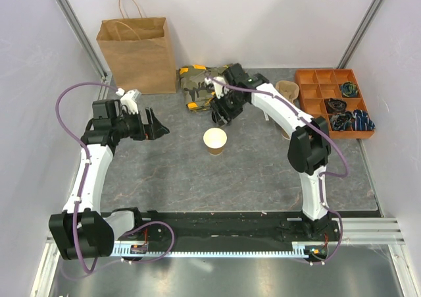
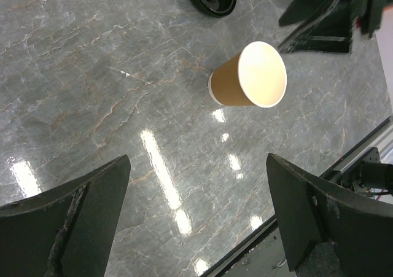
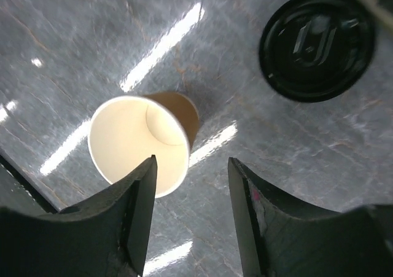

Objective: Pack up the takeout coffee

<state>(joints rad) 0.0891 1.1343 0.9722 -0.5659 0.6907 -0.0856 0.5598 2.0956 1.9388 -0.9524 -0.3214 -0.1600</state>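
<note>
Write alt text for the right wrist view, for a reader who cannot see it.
A lidless brown paper cup with a cream inside stands on the grey marbled table, just past the open right claw, which holds nothing. A round black sip lid shows apart at upper right; what is under it is hidden.

1. Lidless cup (image 1: pixel 215 141): mid-table, bare tabletop (image 1: pixel 171 172) all round.
2. Black lid (image 3: pixel 317 43): near it, apart; passable gap between.
3. Paper bag (image 1: pixel 137 53): far left, upright.
4. Camouflage bundle (image 1: pixel 196 86), orange tray (image 1: pixel 332 103): crowd far edge.
</note>
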